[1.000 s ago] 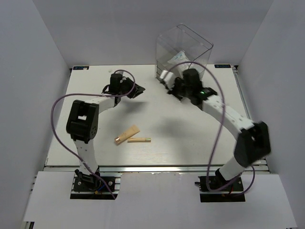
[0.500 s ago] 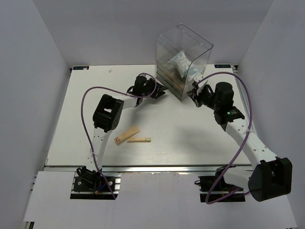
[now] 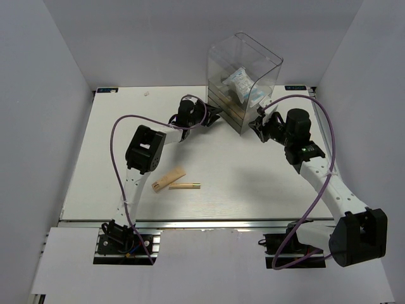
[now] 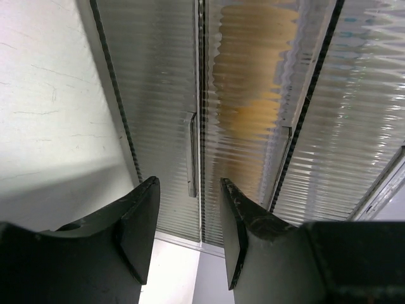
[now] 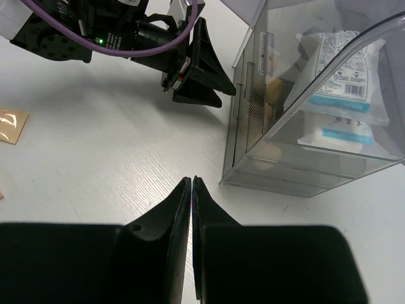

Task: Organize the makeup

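Note:
The clear drawer box [image 3: 243,82] stands at the back of the table. Two white blue-printed packets [image 3: 239,82] lie in its top bin; they also show in the right wrist view [image 5: 338,69]. Peach sponges [image 5: 273,88] show blurred behind its ribbed drawer fronts. The beige tube with gold cap [image 3: 168,179] and the thin gold stick [image 3: 185,185] lie on the table. My left gripper [image 3: 212,116] is open and empty, its fingers [image 4: 142,221] straddling a drawer handle [image 4: 192,155] without touching it. My right gripper [image 3: 259,124] is shut and empty, right of the box's front.
The white table [image 3: 209,171] ends in a metal rail at the near edge. Grey walls close in the sides and back. The left arm's purple cable [image 3: 126,120] loops over the table's left half.
Over the last second the left gripper swung right to the box front and the right arm pulled back to the box's right. In the last half second, almost nothing moved.

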Robot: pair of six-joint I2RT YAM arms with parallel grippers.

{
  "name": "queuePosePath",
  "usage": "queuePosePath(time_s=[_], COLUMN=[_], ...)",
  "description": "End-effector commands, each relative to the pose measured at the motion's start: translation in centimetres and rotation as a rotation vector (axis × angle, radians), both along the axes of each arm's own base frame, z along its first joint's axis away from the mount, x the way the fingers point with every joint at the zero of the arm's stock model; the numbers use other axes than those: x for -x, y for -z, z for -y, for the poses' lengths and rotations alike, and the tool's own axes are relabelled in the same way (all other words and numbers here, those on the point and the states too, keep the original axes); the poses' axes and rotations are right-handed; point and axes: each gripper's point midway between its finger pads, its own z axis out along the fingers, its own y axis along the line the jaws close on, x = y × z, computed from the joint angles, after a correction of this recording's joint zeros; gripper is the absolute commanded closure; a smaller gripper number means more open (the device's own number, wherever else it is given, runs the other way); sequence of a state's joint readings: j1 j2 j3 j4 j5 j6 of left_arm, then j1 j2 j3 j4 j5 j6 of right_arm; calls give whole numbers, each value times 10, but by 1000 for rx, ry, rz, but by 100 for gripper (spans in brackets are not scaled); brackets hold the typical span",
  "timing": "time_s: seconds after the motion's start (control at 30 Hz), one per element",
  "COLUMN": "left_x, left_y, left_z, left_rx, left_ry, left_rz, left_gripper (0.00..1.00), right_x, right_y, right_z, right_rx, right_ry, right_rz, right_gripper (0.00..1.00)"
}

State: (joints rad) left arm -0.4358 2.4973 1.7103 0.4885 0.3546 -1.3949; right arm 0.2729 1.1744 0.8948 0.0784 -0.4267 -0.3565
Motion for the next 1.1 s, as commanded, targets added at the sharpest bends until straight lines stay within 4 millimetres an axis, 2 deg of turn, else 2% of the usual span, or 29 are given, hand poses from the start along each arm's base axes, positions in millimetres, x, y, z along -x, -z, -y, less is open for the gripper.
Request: queuePosePath(time_s=[0.0, 0.27, 0.83, 0.9, 1.03, 1.07], left_x=[-9, -22, -28, -28, -30, -30], left_y=[-19, -14, 8, 9, 12, 12], left_z=[4, 9, 8, 8, 7, 8], left_rx=[41, 42, 30, 29, 39, 44], left_ry=[-17, -34, -63, -72, -88, -89], left_rz=[44, 38, 8, 12, 2, 3], left_gripper=[47, 50, 61, 66, 70, 75], right_x=[-5, -6, -9, -9, -8, -8], right_y=[-14, -13, -12, -11, -10, -10], right_z=[-1, 2, 4, 4, 5, 5], right_rx=[-23, -17, -15, -15, -14, -13], right_ry=[-6, 0, 3, 5, 5, 3], right_rz=[33, 31, 27, 23, 18, 18], right_gripper=[91, 90, 90, 90, 90, 90])
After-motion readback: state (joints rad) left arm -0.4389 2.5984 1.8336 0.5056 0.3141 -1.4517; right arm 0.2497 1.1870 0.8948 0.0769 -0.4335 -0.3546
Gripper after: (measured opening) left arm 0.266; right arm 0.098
